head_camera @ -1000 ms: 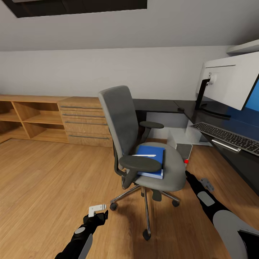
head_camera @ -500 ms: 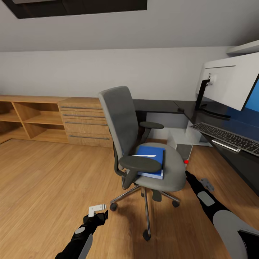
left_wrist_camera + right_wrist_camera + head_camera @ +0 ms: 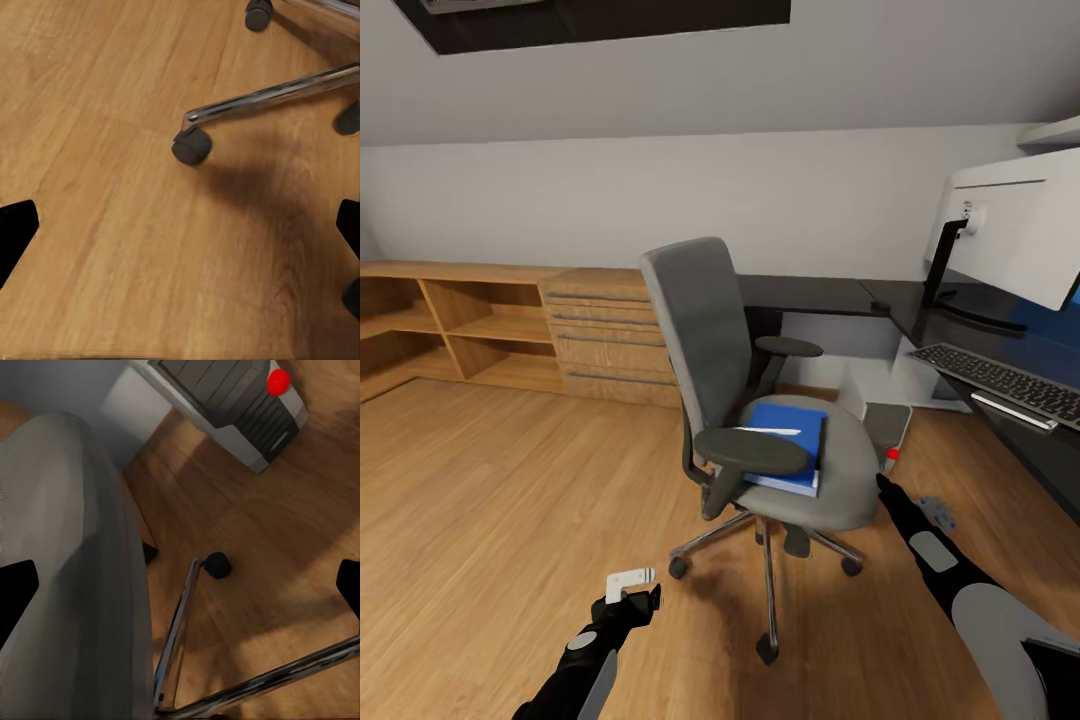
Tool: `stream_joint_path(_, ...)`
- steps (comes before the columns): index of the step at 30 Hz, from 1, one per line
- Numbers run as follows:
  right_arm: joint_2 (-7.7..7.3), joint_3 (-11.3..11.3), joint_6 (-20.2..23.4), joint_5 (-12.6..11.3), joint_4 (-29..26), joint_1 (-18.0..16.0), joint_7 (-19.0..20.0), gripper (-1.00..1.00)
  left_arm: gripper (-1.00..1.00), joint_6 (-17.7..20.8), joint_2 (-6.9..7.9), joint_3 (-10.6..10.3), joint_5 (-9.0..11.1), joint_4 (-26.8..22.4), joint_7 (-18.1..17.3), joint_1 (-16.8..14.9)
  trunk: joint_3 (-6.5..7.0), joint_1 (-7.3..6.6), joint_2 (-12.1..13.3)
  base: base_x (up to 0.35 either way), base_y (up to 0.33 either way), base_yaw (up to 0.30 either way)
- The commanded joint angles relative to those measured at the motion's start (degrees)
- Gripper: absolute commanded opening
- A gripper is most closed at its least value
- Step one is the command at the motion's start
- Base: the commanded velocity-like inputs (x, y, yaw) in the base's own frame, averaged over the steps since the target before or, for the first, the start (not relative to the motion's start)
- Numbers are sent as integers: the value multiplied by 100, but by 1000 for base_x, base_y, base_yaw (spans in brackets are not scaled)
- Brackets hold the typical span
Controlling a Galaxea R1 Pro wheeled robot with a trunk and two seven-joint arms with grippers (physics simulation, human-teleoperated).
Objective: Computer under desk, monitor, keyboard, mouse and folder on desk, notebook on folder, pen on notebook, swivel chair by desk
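Two grippers' jaws: can't tell. Folder (image 3: 788,445) ahead-left of my right gripper (image 3: 882,484): thick, stiff, light; pinch edge.

The black left arm reaches forward and low, its white-tipped left gripper (image 3: 632,580) with fingers spread apart. The black-and-grey right arm extends forward, its right gripper (image 3: 882,487) likewise spread.

Oak shelving (image 3: 470,325) on wooden floor (image 3: 490,500)
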Motion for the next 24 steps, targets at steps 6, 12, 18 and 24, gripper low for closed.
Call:
stream_joint_path(6, 2, 87, -13, -70, 26, 1, 39, 100, 100, 29, -1, -7, 60, -6, 25, -3, -6, 0, -1, 0, 0, 272)
stream_joint_path(12, 2, 85, -9, -70, 26, 1, 39, 100, 100, 29, -1, -7, 60, -6, 25, -3, -6, 0, -1, 0, 0, 278)
stream_joint_path(18, 2, 84, -5, -71, 26, 1, 39, 100, 100, 29, -1, -7, 60, -6, 25, -3, -6, 0, -1, 0, 0, 272)
stream_joint_path(24, 2, 84, -5, -71, 26, 1, 46, 100, 100, 29, -1, -7, 60, -6, 23, -3, -6, 0, -1, 0, 0, 258)
